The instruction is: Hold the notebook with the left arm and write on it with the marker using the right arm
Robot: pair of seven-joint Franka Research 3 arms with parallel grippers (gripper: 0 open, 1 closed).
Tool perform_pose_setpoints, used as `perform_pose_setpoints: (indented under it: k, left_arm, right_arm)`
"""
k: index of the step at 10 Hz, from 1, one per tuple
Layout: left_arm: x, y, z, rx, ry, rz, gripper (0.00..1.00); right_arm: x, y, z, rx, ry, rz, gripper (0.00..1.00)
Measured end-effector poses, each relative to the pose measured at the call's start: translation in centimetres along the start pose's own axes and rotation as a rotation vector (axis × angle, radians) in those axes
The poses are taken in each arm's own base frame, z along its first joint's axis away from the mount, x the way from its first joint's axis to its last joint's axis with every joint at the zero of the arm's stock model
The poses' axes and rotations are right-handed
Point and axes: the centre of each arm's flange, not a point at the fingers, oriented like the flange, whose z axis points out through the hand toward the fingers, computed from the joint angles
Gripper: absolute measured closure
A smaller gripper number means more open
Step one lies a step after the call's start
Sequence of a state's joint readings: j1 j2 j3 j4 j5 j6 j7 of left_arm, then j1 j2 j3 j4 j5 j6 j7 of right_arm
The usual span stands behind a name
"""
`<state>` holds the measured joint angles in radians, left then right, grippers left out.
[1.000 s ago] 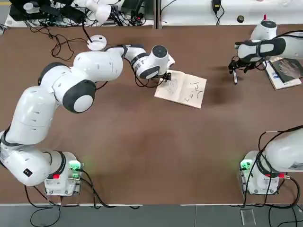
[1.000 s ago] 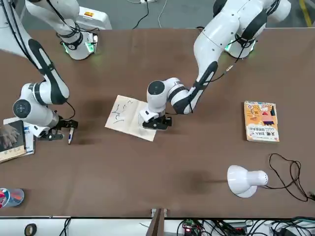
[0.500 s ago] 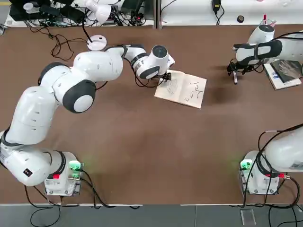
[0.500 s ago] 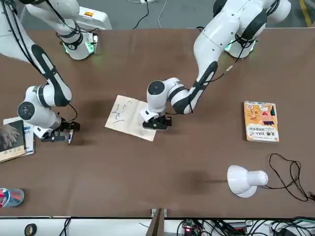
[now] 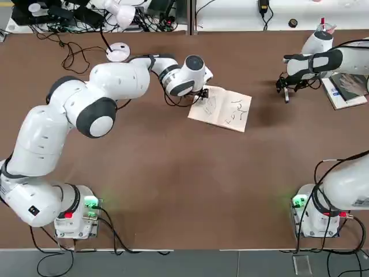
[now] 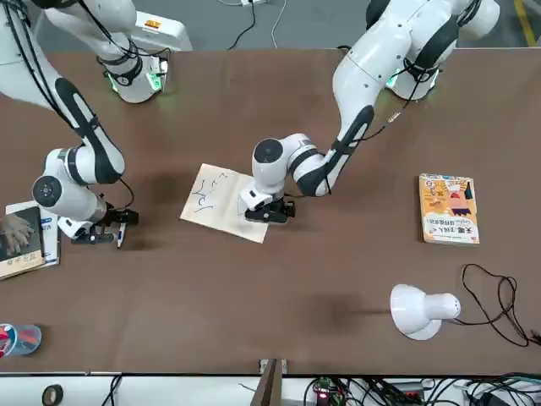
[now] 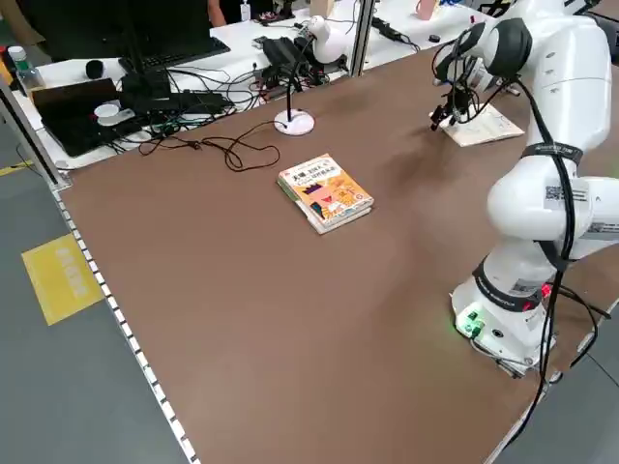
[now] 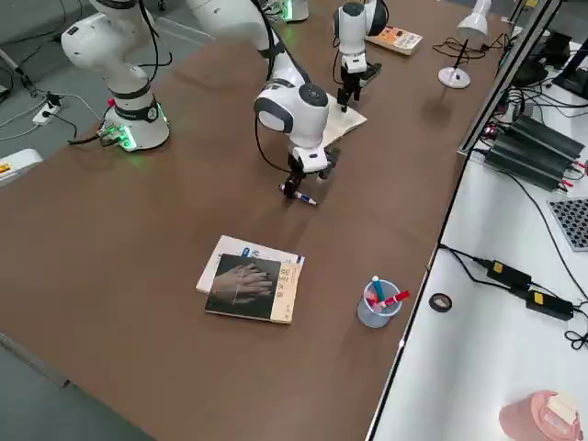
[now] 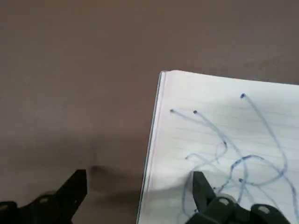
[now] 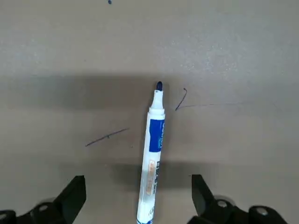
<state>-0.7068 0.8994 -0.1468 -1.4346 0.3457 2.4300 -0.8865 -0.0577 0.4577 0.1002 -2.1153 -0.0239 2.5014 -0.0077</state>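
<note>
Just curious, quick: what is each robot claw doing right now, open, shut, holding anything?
Left claw: open, one finger pressing the white scribbled notebook.
Right claw: open, empty, over the slim blue-and-white marker.

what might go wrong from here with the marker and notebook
The marker lies flat, uncapped, under the open right claw, with ink strokes already on the table; a grab may smear more. The open left claw has only one finger on the notebook's edge, so it might pivot during writing.
</note>
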Motion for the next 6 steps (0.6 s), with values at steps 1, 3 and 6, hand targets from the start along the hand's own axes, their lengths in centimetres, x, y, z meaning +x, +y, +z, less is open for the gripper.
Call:
perform_pose_setpoints:
  k: [1,3,6]
  left_arm:
    - [0.0,0.0,0.0,0.0,0.0,0.0,0.0]
    - [0.0,0.0,0.0,0.0,0.0,0.0,0.0]
    - [0.0,0.0,0.0,0.0,0.0,0.0,0.0]
  right_arm:
    - [0.1,0.2,-0.1,-0.002,0.002,0.002,0.0]
    - [0.2,0.8,-0.1,-0.01,0.004,0.005,0.0]
    - [0.7,1.2,0.1,-0.016,0.009,0.006,0.0]
